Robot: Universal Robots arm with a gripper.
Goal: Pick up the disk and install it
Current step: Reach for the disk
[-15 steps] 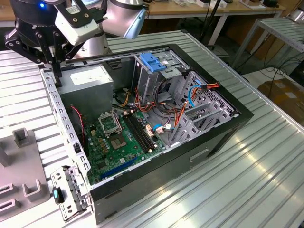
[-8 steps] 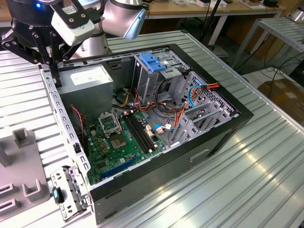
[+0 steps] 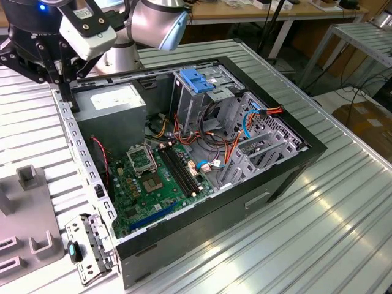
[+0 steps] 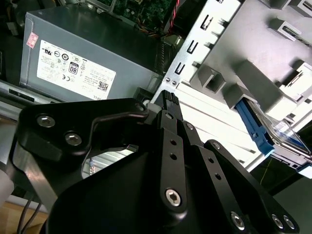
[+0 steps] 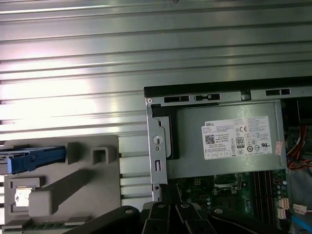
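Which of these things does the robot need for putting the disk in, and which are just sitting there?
For the job: flat silver-metal disk with blue plastic side rails; black gripper; probably the metal drive cage with a blue plastic top.
Just there: grey power-supply box with a white sticker; green motherboard.

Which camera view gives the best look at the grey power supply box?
The first wrist view: it looks squarely at the power supply box, with its whole labelled face in frame. The second wrist view shows it at a slant. The exterior view shows its top and one side in a corner of the computer case.
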